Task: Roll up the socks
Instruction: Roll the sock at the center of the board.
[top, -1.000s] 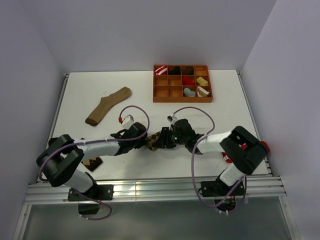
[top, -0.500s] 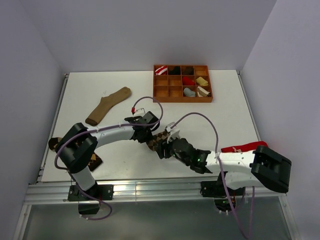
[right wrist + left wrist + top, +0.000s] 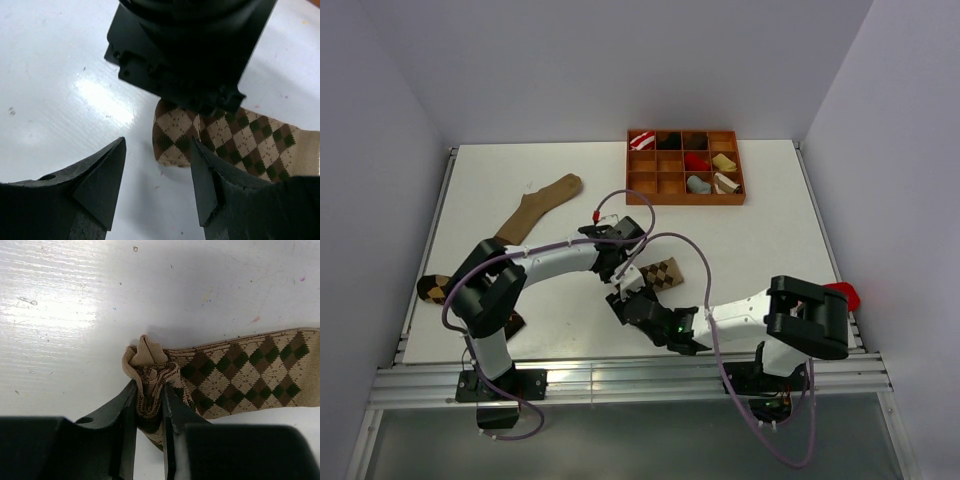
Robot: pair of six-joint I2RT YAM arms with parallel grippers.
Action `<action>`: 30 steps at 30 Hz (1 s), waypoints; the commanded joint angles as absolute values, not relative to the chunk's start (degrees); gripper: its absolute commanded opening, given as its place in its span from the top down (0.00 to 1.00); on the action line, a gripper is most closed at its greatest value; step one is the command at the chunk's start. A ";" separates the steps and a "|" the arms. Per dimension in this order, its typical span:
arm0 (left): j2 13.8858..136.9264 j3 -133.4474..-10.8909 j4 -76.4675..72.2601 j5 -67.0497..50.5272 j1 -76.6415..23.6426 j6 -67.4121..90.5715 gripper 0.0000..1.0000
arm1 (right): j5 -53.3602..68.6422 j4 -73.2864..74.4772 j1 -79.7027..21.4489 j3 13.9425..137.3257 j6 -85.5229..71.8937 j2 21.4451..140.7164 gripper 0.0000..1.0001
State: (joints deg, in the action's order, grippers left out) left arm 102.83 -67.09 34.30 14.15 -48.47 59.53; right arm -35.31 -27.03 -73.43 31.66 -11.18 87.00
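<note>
Near the middle of the bench we see the left gripper narrowly pinching the bunched end of the argyle sock; the right gripper gapes wide just beside it, seemingly empty.

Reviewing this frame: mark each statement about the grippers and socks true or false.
1. The left gripper is shut on the bunched end of the light brown diamond-patterned argyle sock. True.
2. The right gripper grips that sock too. False: it is open, with nothing between its fingers.
3. The long plain tan sock lies in the wooden compartment tray. False: it lies on the white table, left of the tray.
4. Most of the argyle sock lies flat. True.
</note>
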 commanded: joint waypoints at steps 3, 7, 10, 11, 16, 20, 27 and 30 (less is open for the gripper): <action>105.38 -66.45 37.62 10.64 -48.78 58.53 0.96 | -42.80 -27.16 -74.00 36.56 -9.40 92.27 0.40; 105.38 -66.09 37.62 10.63 -48.69 58.71 0.96 | -42.89 -25.67 -74.00 38.31 -10.72 96.06 0.46; 104.95 -65.22 38.14 11.60 -48.25 59.41 0.96 | -42.19 -23.38 -74.09 39.28 -12.21 98.43 0.49; 104.59 -63.91 38.06 11.60 -47.64 59.76 0.96 | -41.67 -22.86 -74.00 39.20 -12.56 98.70 0.50; 99.51 -58.11 36.83 11.60 -44.65 60.91 0.96 | -40.52 -21.62 -73.65 39.73 -13.54 100.20 0.74; 94.67 -52.23 35.86 11.69 -42.89 63.01 0.96 | -37.36 -22.24 -73.21 40.08 -12.75 100.02 0.99; 85.18 -41.41 31.56 10.20 -41.57 69.34 0.95 | -29.36 -22.50 -72.34 40.08 -12.21 98.27 1.00; 80.70 -38.94 27.00 9.93 -41.57 72.50 0.84 | -25.85 -21.71 -71.02 38.85 -13.62 96.43 1.00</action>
State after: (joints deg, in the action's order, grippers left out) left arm 83.00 -42.57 23.35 10.07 -41.71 69.71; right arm -28.77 -25.78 -73.19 40.16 -12.27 98.17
